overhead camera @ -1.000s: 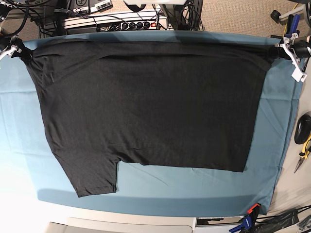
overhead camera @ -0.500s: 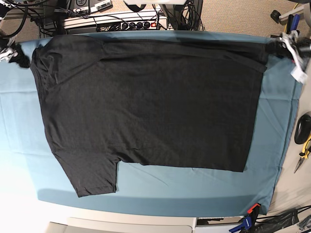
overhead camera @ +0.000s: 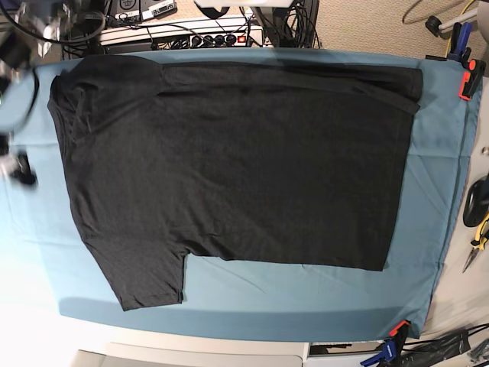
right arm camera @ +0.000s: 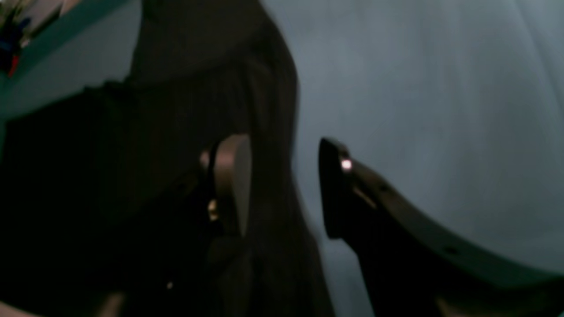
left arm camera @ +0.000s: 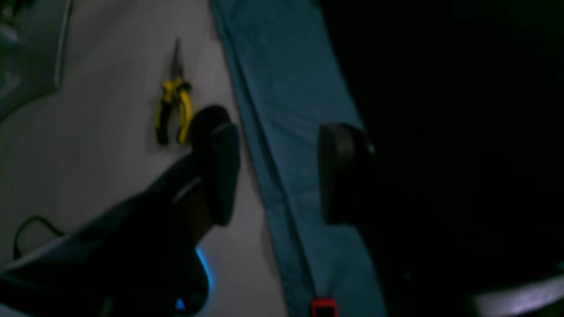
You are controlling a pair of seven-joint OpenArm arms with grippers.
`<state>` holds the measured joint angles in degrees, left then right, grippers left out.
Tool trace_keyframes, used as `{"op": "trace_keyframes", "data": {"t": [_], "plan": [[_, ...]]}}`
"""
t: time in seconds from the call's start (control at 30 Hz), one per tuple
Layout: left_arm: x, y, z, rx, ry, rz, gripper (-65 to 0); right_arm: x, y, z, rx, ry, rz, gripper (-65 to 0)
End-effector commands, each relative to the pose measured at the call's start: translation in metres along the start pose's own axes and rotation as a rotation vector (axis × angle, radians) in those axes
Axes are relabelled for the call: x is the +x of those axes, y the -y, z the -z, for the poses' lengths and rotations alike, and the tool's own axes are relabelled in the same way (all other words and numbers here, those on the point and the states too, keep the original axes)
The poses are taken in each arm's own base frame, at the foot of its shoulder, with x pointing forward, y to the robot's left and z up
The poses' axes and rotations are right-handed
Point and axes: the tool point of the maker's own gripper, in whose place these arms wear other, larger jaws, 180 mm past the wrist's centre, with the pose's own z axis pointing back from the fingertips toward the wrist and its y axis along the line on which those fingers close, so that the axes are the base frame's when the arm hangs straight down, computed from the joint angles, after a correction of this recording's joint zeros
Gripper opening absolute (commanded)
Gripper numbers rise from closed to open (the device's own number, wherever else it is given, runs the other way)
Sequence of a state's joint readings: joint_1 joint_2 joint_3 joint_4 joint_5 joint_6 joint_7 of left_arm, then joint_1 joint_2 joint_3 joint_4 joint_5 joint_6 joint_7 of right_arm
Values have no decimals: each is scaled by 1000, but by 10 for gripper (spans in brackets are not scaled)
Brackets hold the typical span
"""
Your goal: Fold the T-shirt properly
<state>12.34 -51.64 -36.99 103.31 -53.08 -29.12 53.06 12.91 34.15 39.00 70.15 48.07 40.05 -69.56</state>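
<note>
The black T-shirt (overhead camera: 229, 160) lies spread flat on the teal table cloth (overhead camera: 321, 294), one short sleeve (overhead camera: 145, 279) jutting toward the near edge. The left gripper (left arm camera: 277, 174) is parted and empty beside the cloth's edge. The right gripper (right arm camera: 284, 189) looks parted too, seemingly gripping nothing in the blur.

no readable txt, no labels, no brands, no nos.
</note>
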Motion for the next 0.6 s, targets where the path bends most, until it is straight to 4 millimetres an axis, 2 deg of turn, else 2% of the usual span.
{"op": "trace_keyframes", "data": {"t": [0.0, 0.1, 0.2, 0.37, 0.47, 0.57], "plan": [[11, -6, 0, 24, 14, 33, -350, 37, -2, -2, -25, 69, -78, -392], [-8, -1, 16, 28, -61, 46, -350, 62, -2, 26, -148, 46, -168, -392], [-30, 1, 27, 14, -124, 30, -350, 71, 2, 58, -207, 47, -140, -392], [-49, -2, 32, 11, -155, -30, -350, 56, 2, 104, -144, 17, 68, -390], [-52, 2, 34, 1, -154, -42, -350, 55, -3, 119, -96, 29, 183, -367], [-53, 4, 35, -3, -151, -48, -350, 56, -1, 125, -101, 37, 225, -361]]}}
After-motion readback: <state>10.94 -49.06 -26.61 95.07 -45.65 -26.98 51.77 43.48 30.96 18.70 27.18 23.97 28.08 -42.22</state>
